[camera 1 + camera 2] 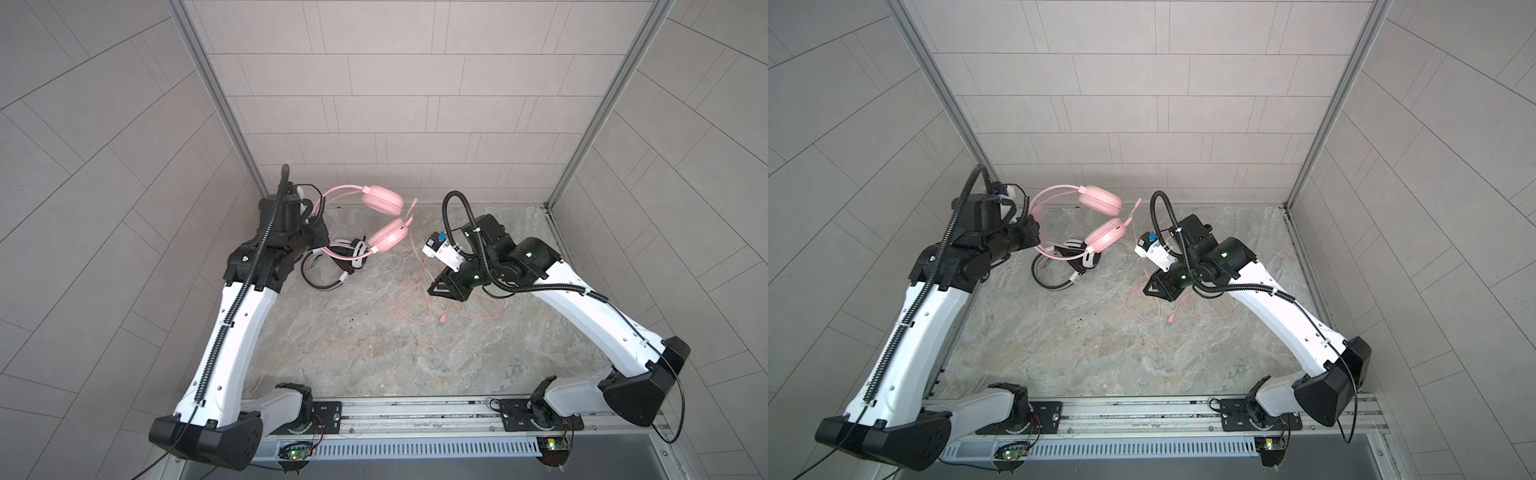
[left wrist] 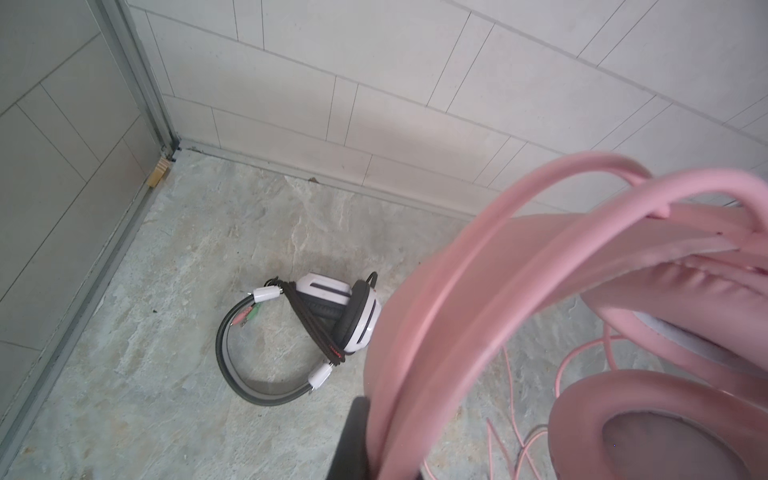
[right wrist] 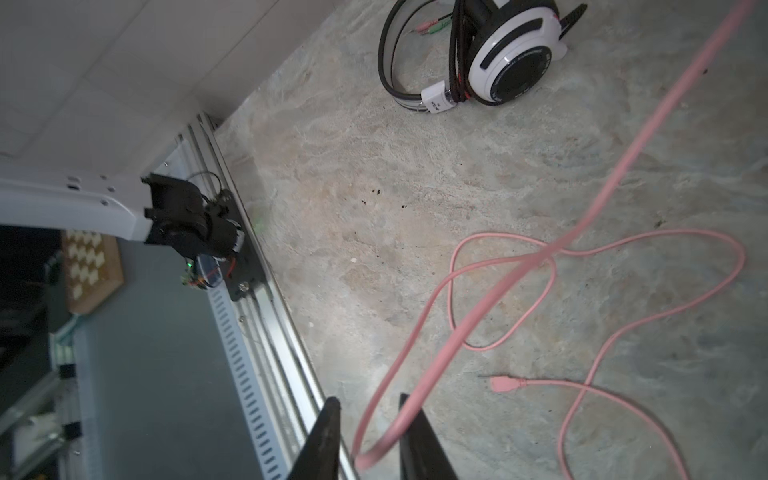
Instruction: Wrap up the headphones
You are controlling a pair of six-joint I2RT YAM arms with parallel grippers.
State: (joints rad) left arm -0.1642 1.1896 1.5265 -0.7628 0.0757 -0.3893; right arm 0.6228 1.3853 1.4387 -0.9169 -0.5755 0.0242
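Between tiled walls (image 1: 374,104), marbled tabletop (image 1: 374,353) (dark specks) bears headphones (image 1: 353,255).

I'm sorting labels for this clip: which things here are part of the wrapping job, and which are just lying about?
Part of the job:
- pink headset, held up by its headband in the left gripper
- pink cable, loose, passing between the open right gripper jaws
- white-and-black headset, cord already wound

Lying about:
- dark crumbs on the table

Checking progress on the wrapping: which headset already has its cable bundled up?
The white-and-black headset, lying on the table with its dark cable wound around it. The pink headset has its pink cable sprawling loose.
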